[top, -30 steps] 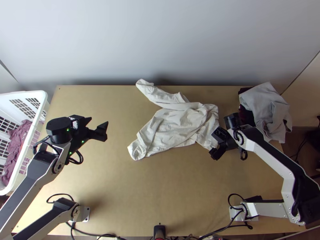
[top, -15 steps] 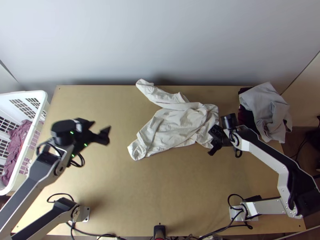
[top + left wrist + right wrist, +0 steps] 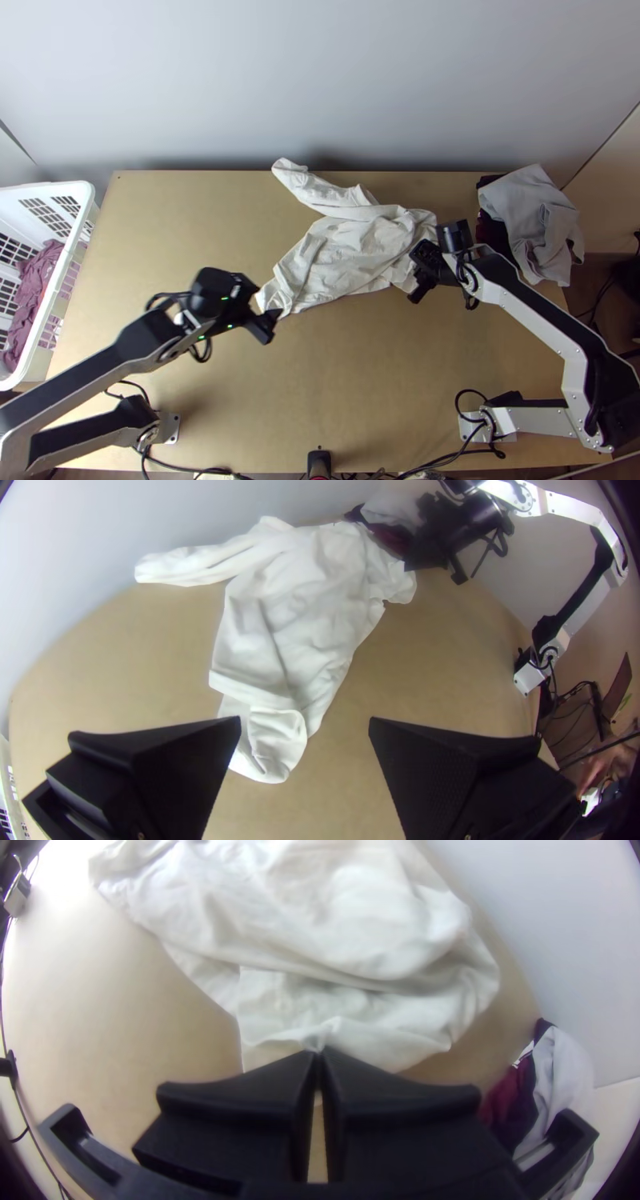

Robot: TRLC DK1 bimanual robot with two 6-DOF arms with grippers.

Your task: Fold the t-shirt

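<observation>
The left gripper has swung down-right to the lower-left end of the white t-shirt mid-frame, jaws wide. From there the cloth slants up-right toward the right gripper, whose jaws pinch an edge.

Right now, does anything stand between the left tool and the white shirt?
Nothing visible does. The left tool is open near one end of the white shirt, and the right tool pinches it toward the other end.
</observation>
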